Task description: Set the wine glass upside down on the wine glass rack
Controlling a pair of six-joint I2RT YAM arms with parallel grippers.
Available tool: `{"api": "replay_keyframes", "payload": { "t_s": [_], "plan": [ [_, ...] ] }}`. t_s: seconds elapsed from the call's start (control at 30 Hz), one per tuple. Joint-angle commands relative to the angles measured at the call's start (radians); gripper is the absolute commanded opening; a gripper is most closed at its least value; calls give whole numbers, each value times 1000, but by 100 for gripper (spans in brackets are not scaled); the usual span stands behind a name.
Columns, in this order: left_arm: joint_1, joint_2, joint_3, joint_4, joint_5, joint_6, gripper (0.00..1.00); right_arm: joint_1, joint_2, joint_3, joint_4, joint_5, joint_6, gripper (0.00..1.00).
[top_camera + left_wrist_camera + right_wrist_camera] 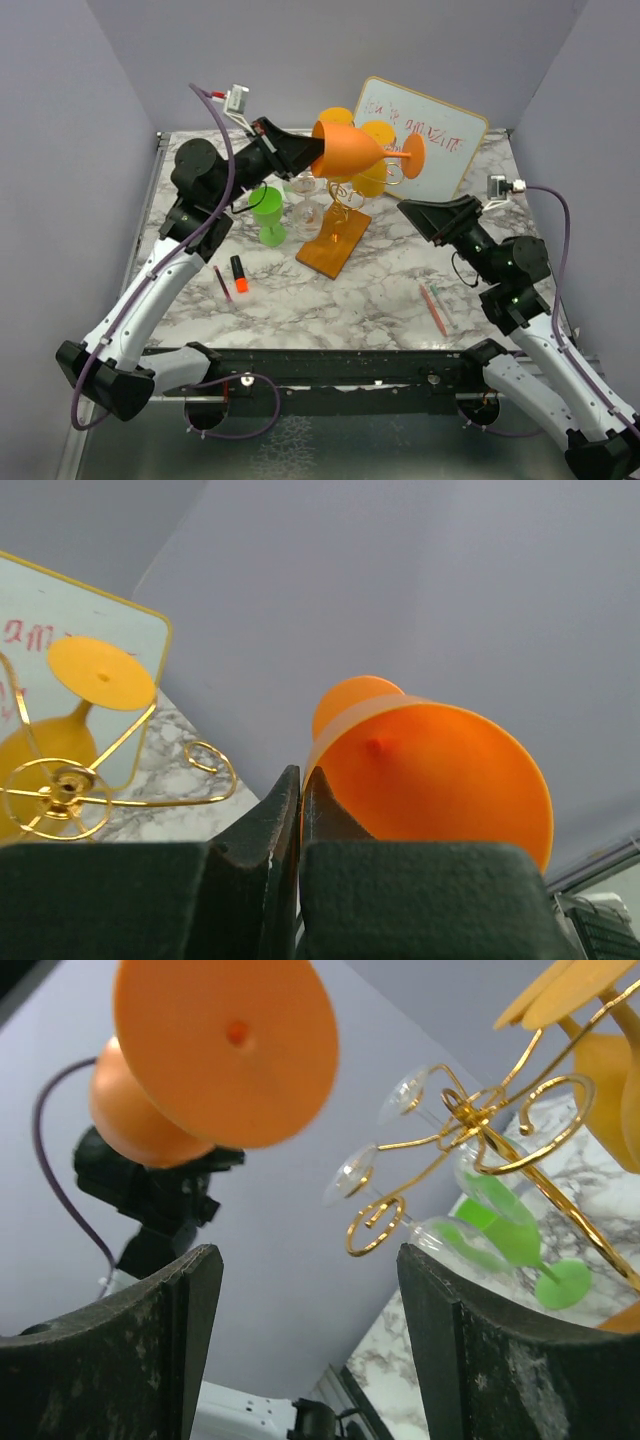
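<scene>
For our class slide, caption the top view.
Left gripper holds orange wine glass sideways near the gold rack; right gripper open nearby.

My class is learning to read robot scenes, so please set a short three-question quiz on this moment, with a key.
1. True or false: the orange wine glass already hangs on the wine glass rack.
2. Which gripper holds the orange wine glass? A) left B) right C) neither
3. Fill in: the green glass stands upright on the ____, beside the rack.
Key: 1 false, it is held on its side in the air; 2 A, the left gripper pinches its rim; 3 table.
</scene>
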Motion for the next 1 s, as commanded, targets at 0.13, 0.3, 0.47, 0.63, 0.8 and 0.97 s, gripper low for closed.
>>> {"api": "replay_keyframes", "payload": {
  "t_s": [0.13, 0.3, 0.47, 0.63, 0.8, 0.97],
  "plan": [
    [-300, 11, -98, 288, -352, 192, 0, -4, -81, -62, 226, 110, 216, 76],
    [-462, 20, -134, 375, -527, 362, 0, -4, -122, -88, 228, 204, 340, 75],
    [-581, 38, -166, 471, -655, 553, 0, -3, -146, -94, 226, 284, 517, 74],
    [-643, 61, -198, 590, -693, 673, 0, -2, -167, -96, 259, 336, 560, 74],
    [-670, 83, -212, 646, -643, 710, 0, -3, -152, -80, 280, 340, 586, 53],
    [-677, 72, -244, 680, -606, 719, 0, -5, -130, -95, 331, 365, 622, 48]
  ]
}}
